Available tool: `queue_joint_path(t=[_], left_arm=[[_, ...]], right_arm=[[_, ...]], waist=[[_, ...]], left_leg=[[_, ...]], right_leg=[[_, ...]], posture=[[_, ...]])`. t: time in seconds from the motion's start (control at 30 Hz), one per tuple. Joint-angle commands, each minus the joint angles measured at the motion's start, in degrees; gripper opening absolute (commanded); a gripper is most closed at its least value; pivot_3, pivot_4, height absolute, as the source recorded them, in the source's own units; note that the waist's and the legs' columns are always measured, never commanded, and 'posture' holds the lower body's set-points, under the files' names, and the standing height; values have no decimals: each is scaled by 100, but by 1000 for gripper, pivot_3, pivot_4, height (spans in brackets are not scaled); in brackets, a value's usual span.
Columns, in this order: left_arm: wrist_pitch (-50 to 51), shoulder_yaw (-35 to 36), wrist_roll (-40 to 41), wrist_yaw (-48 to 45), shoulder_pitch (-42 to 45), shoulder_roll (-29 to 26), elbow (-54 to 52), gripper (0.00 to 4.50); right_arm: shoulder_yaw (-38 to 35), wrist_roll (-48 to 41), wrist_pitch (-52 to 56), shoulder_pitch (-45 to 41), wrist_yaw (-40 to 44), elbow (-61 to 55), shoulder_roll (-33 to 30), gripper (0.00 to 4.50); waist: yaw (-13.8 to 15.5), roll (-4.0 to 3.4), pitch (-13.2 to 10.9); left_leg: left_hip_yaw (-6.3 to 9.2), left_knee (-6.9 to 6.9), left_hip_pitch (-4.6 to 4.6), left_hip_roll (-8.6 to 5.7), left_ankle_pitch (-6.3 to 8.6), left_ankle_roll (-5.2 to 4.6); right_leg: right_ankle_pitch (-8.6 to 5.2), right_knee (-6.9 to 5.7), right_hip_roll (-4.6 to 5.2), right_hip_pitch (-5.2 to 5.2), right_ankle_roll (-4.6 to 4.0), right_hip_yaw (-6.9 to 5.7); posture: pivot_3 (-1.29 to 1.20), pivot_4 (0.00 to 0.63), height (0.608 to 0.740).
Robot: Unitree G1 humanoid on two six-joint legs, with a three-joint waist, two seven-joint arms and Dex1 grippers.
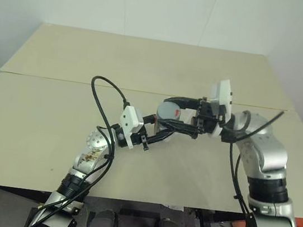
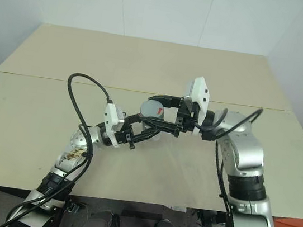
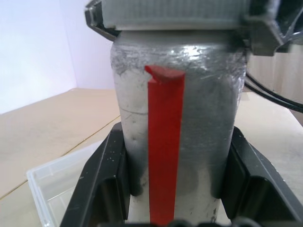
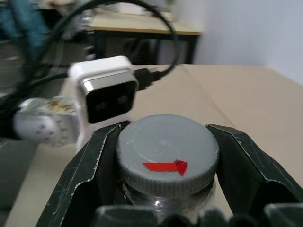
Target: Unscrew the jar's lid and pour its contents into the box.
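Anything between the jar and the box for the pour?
Only the lid, on the jar with the right gripper clamped around it. The left gripper holds the jar's body; the box sits just beyond, nothing visible between.

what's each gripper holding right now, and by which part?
Left gripper is shut on the jar, fingers clamping its sides. Right gripper is shut on the lid, fingers on opposite sides of its rim. Lid is on the jar.
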State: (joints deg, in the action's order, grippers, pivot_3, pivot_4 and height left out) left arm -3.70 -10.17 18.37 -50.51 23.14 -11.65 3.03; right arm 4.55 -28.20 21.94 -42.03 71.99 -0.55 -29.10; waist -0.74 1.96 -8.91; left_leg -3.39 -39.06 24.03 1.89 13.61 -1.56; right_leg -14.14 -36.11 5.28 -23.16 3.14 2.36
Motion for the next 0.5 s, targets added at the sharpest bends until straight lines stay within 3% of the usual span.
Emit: queue_joint_path(t=[0.03, 0.13, 0.33, 0.5], left_arm=[[-33, -114, -52, 14, 8, 65, -223, 2021], [-34, -125, -72, 17, -3, 78, -235, 2021], [-28, -154, -70, -2, 25, 83, -243, 2021], [-33, -150, -79, 9, -13, 75, -244, 2021]], right_arm=[[320, -111, -358, -575, 1326, 642, -65, 2884], [427, 36, -627, -940, 1898, 1326, -54, 2884], [840, -125, -1116, -1355, 2051, 2038, -115, 2884], [505, -106, -1350, -1255, 2028, 2116, 59, 2884]], waist=[[2, 0, 0], [17, 0, 0], [8, 0, 0], [14, 0, 0]], left_leg=[[0, 0, 0, 0, 0, 0], [-1, 0, 1, 0, 0, 0], [-2, 0, 1, 2, 0, 0], [-2, 0, 2, 1, 0, 0]], right_leg=[[0, 1, 0, 0, 0, -1], [0, 2, 1, 0, 0, -2], [0, -2, 2, -3, 0, -1], [1, -2, 4, -2, 0, -1]], posture=[[0, 150, 740], [0, 150, 740], [0, 150, 740], [0, 150, 740]])
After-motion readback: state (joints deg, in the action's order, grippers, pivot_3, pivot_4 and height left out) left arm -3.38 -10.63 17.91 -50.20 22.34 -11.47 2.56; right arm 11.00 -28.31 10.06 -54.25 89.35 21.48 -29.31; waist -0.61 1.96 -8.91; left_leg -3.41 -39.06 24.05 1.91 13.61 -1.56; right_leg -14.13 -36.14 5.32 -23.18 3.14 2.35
